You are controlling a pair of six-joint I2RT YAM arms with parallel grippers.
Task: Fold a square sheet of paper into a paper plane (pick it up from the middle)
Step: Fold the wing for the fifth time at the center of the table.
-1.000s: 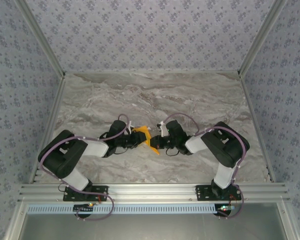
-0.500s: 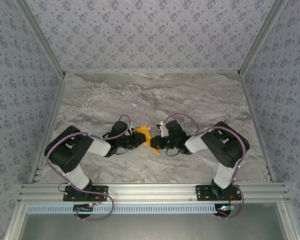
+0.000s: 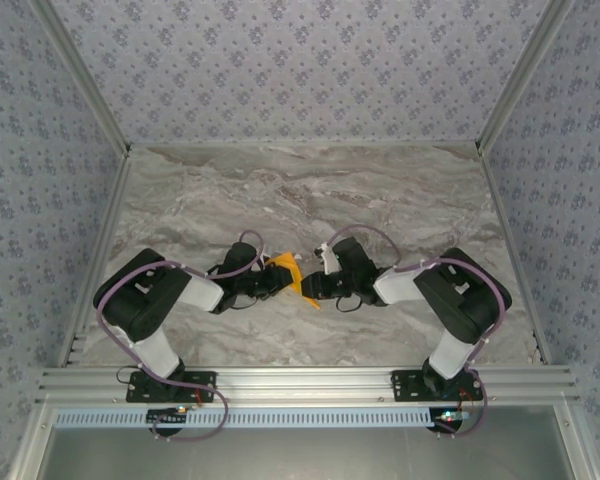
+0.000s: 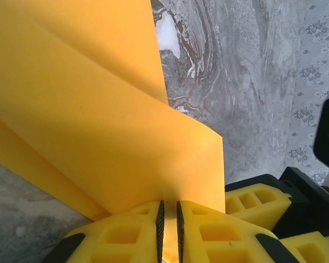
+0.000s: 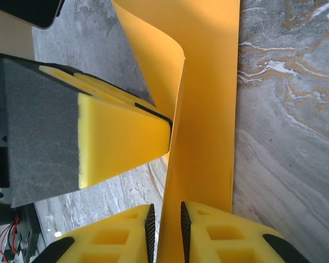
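1. Grey marbled table point(image 3: 310, 190) fills the floor of a booth lined with blue-grey floral wallpaper point(image 3: 280, 60). You are looking down from above and behind two black arms.
2. Both arms bend inward and meet near the middle of the table, in its nearer half.
3. Between their tips sits the sheet of paper point(image 3: 283, 266), bright orange and no longer flat, with its layers bent and folded over one another.
4. Your left end effector point(image 3: 273, 280) comes at the paper from the left. In the left wrist view its yellow fingers point(image 4: 120, 235) stand almost together. The sheet runs down into the thin slit between them, but this end effector is not pinching the paper.
5. Your right end effector point(image 3: 310, 287) comes from the right, just beside the left one. In the right wrist view the sheet rises out of the gap between its fingers point(image 5: 225, 230).
6. That gap looks a little wider than the left one. You cannot tell whether the right pads press the paper or only stand around it.
7. One broad yellow finger point(image 5: 120, 137) of the left end effector lies against the curled edge of the sheet in the right wrist view.
8. Whether the lowest edge of the paper touches the table, you cannot tell.
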